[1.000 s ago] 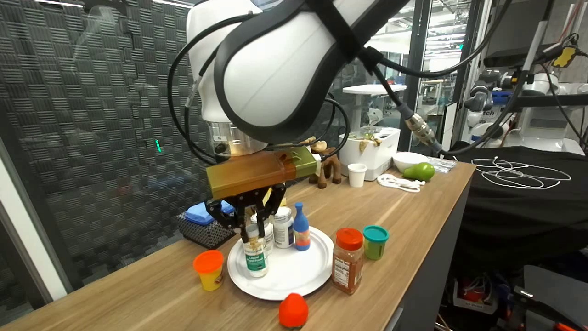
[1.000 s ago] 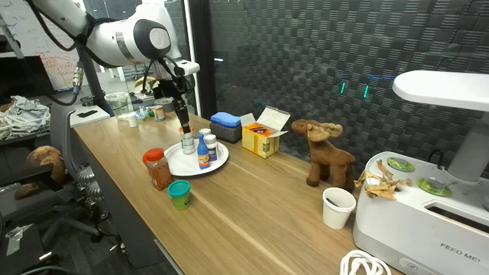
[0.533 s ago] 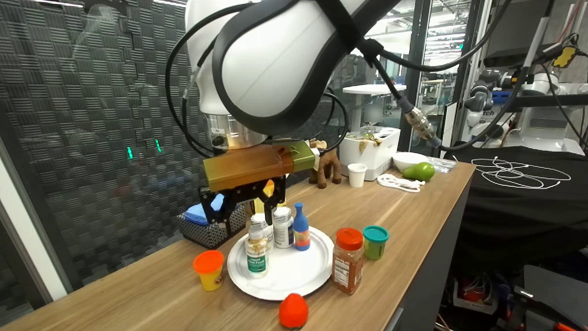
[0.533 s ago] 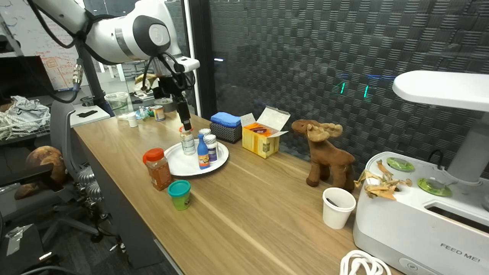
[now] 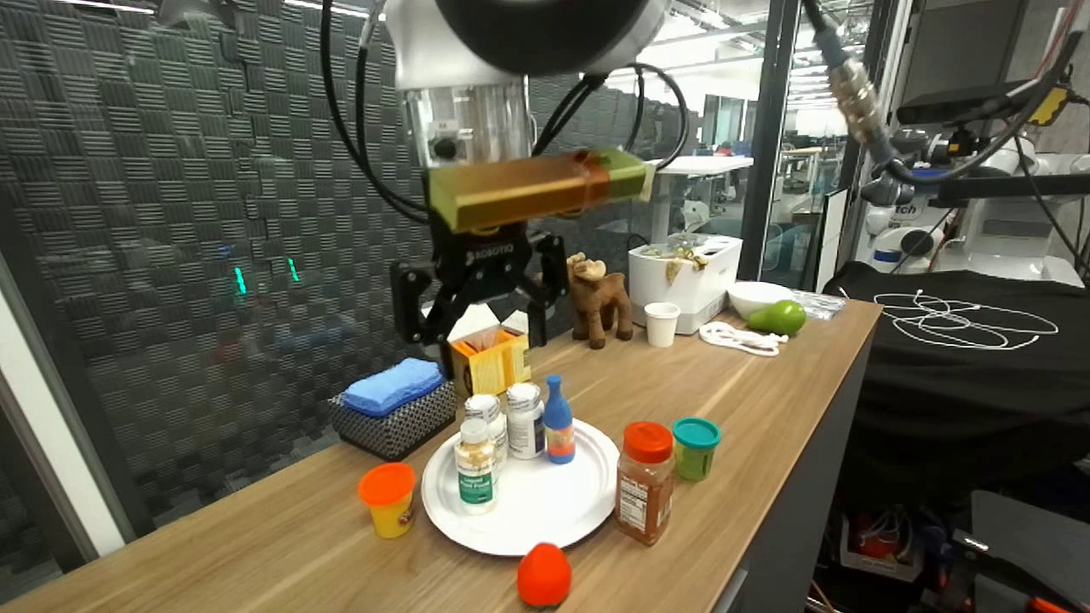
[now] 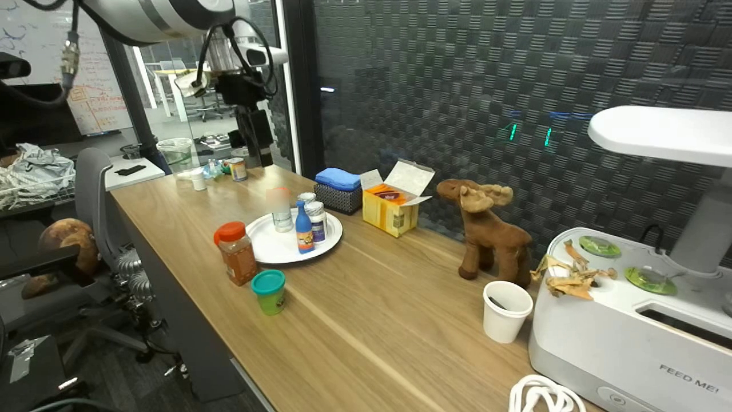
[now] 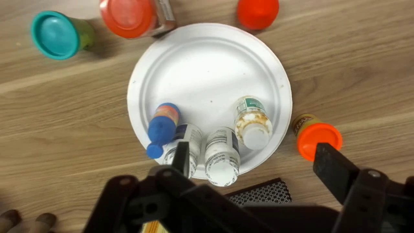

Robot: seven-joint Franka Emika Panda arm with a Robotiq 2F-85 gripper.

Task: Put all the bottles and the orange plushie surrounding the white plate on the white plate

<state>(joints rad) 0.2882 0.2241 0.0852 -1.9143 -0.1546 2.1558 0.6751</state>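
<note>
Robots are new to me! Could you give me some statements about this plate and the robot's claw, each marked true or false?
1. The blue bottle stands upright on the white plate. True.
2. The plate carries only two bottles. False: it carries four.
3. The gripper is open. True.
4. The gripper holds the blue bottle. False: it holds nothing.
5. The orange plushie rests beside the plate. True.
6. Every bottle is on the plate. False: the red-lidded brown bottle stands beside it.
</note>
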